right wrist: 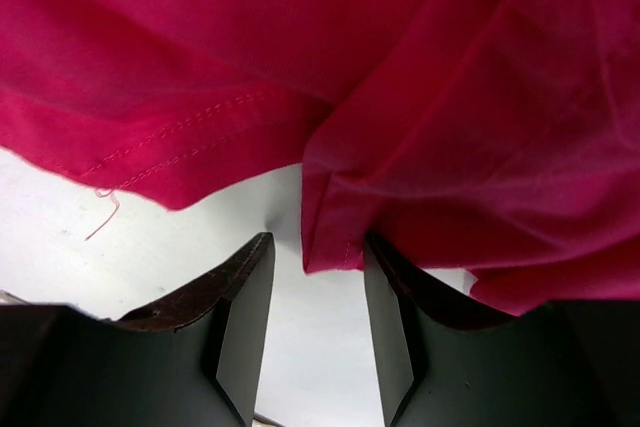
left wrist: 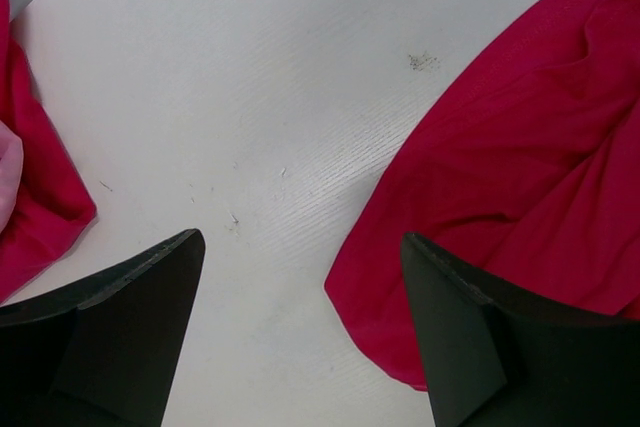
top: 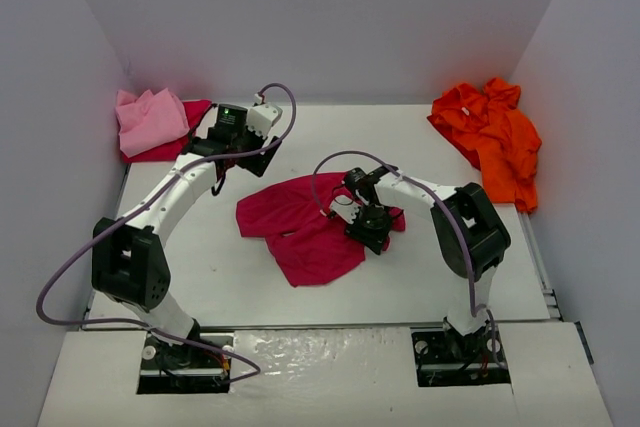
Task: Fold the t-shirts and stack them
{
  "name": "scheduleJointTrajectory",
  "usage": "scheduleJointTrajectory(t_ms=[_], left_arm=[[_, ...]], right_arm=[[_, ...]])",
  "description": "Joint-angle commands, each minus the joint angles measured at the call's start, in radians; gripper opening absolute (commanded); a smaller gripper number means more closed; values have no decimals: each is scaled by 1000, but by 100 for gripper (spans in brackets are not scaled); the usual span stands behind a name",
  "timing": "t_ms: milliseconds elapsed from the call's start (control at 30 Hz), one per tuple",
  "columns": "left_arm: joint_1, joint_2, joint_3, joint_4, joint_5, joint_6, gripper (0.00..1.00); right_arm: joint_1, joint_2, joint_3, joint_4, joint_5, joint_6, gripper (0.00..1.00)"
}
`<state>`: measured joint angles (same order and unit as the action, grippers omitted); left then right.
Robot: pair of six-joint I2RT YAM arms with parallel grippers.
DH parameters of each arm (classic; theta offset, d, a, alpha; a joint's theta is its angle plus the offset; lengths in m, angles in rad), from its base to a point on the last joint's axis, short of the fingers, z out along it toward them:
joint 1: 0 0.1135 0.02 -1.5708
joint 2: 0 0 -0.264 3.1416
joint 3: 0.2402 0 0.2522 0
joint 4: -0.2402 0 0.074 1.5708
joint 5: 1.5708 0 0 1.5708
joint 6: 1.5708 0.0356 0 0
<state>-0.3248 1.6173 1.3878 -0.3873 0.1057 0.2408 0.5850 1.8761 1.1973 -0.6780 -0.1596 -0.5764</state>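
White table (top: 200, 277) carries a crimson t-shirt (top: 300, 227) crumpled at its centre, an orange t-shirt (top: 495, 137) heaped far right and a pink t-shirt (top: 148, 119) far left. The left gripper (left wrist: 300, 247) hangs spread wide over bare table. The right gripper (right wrist: 315, 247), jaws partly apart, straddles the crimson hem without pinching it.

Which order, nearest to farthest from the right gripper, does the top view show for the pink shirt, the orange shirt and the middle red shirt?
1. Middle red shirt, directly at the right gripper.
2. Orange shirt, back right corner.
3. Pink shirt, back left corner.
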Motion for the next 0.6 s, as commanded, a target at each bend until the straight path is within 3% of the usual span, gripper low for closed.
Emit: scheduleJointTrajectory(t_ms=[0,67,100,133,167,400,500,567], left_arm=[[9,-57,16,49,-12,17,76],[9,-53,19,49,-13,17,76],[9,-50,21,48,-13,17,76],[9,-49,22,48,-12,17,76],[9,-47,23,48,-13,17,76],[9,-39,37,45,-22,16,76],[9,-38,43,44,-23,15,76],[9,-31,52,45,-18,12,76]], right_arm=[[3,14,15,-13,42,4,38],[3,23,8,-8,53,3,35],[3,28,6,-6,63,4,25],[3,35,6,-5,70,4,8],[3,37,7,-4,82,6,1],[-18,-115,172,-5,273,-20,0],[-79,-192,291,-4,272,-47,0],[-127,-269,466,-2,220,-53,0]])
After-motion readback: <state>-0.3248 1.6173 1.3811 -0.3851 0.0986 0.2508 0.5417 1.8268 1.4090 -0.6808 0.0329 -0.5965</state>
